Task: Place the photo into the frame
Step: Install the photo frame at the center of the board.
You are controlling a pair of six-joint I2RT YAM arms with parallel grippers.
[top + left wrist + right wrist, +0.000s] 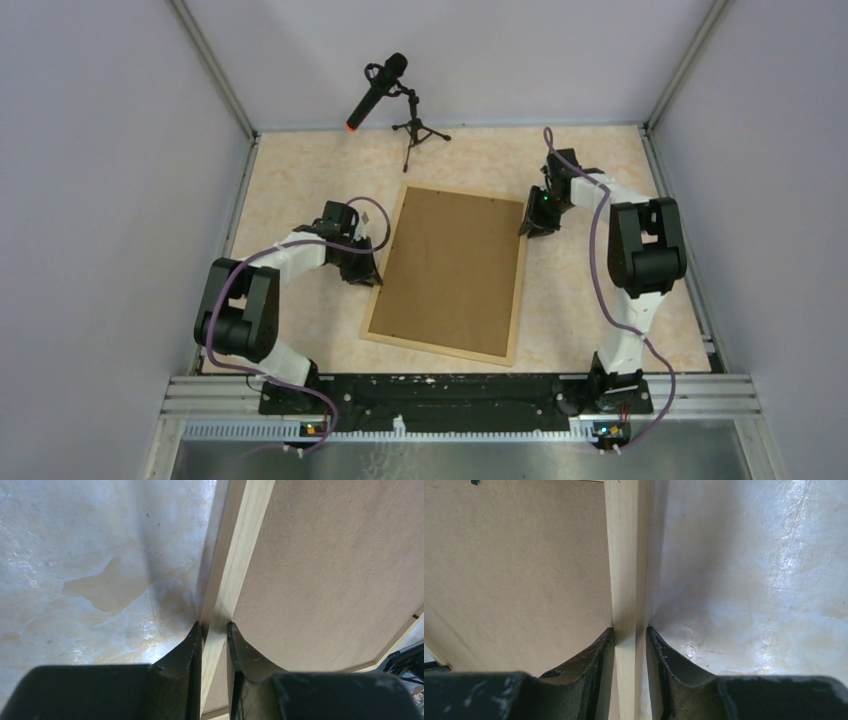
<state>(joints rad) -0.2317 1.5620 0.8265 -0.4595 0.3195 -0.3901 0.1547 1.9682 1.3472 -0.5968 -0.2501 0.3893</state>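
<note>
1. Left gripper. Nearest the lens in the left wrist view. Two dark fingers drawn nearly together, pinching the pale wood strip of the frame. One finger sits on the outer face and the other on the inner face, and both touch the wood.

2. Right gripper. Nearest the lens in the right wrist view. Its fingers are narrowed around the opposite strip of the frame. The inner finger presses the wood on the board side. The outer finger stands just off the outer face with a narrow gap.

3. Table. Cream marbled top, walled on three sides, with a metal rail at the near edge.

4. Frame. Large, thin light-wood rectangle lying back-up at mid-table between the arms, long sides running near to far and turned slightly. The left gripper holds its left long side about midway. The right gripper straddles its right long side near the far corner.

5. Board. Plain brown, filling the frame's opening edge to edge. Also seen at and. What lies under it is hidden.

6. Left arm, right arm. Black and white, both bent inward toward the frame.

7. Mic. Black, tilted, on a small tripod at the far edge, apart from the frame.
</note>
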